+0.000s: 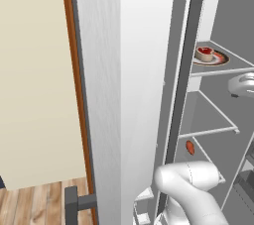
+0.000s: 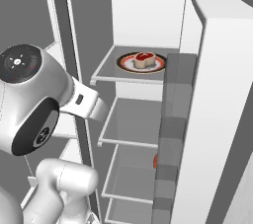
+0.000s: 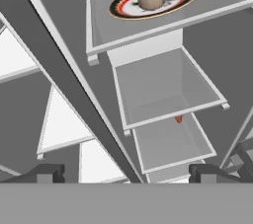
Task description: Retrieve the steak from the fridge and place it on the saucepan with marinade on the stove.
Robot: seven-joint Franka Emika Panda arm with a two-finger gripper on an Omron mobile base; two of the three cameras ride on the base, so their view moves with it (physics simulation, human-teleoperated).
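The fridge (image 1: 144, 95) stands open, white inside with several shelves. The steak (image 3: 179, 118), a thick red-topped cut, lies on a plate on the upper shelf; the left base view has the steak (image 1: 190, 147) too, and in the right base view the steak (image 2: 155, 161) is in plain view. My gripper (image 3: 127, 172) is open and empty, in front of the shelves, well short of the steak. The saucepan, the marinade and the stove are out of view.
A wide red-rimmed plate (image 3: 128, 7) with the steak sits on the upper shelf (image 2: 106, 72). Grey door bins (image 2: 173, 134) line the open right door. The left door (image 1: 99, 70) stands open beside a cream wall (image 1: 34, 70), with wood floor (image 1: 39, 204) below.
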